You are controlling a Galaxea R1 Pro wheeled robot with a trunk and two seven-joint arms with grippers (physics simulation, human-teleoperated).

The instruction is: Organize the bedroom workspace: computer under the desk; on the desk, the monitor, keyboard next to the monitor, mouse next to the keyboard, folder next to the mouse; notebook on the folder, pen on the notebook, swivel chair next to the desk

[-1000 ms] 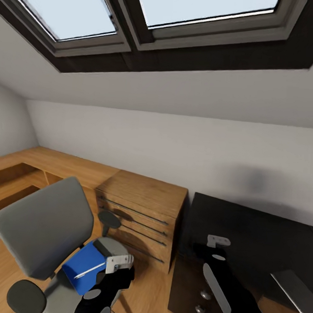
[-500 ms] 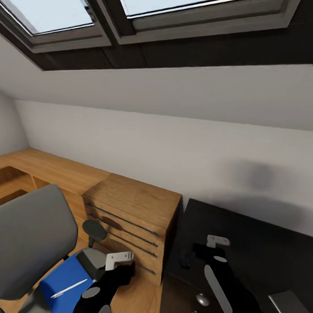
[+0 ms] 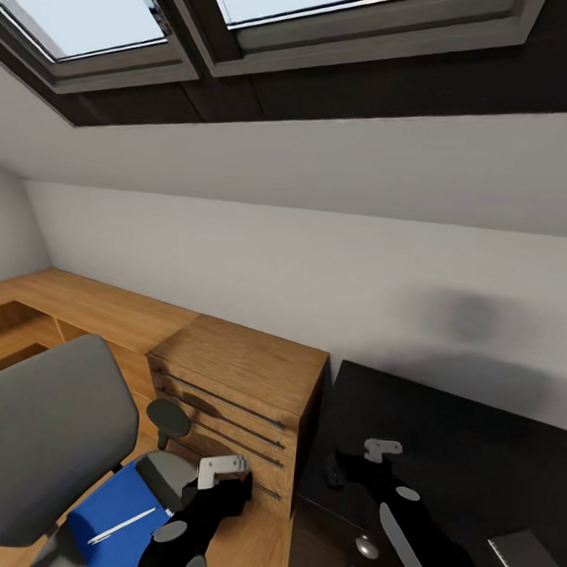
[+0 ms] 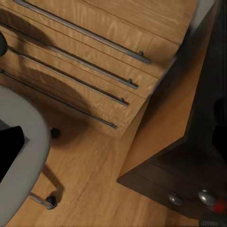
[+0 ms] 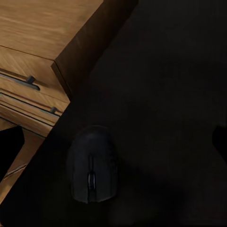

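Observation:
The swivel chair (image 3: pixel 50 438) stands at the lower left with its grey seat towards me. On its seat lies the blue folder (image 3: pixel 108 519) with the white pen (image 3: pixel 123 526) across it. My left gripper (image 3: pixel 229 487) hovers open beside the chair's armrest, over the floor in front of the dresser; its wrist view takes in the seat's edge (image 4: pixel 23 151). My right gripper (image 5: pixel 114 142) is open just above the black desk (image 3: pixel 466 440), and the dark mouse (image 5: pixel 92 165) rests on the desk top close under it. The notebook lies at the lower right.
A light wooden dresser (image 3: pixel 238 389) with bar handles stands between chair and desk, and a low wooden ledge (image 3: pixel 93 304) runs along the wall behind. The desk's dark drawer unit (image 4: pixel 189 189) has silver knobs. Sloped wall and skylights (image 3: pixel 89 19) are overhead.
The camera swung right early on, shifting the chair leftward in the picture. Since half a second ago my right gripper has eased slightly left over the desk's corner; the left hardly moved.

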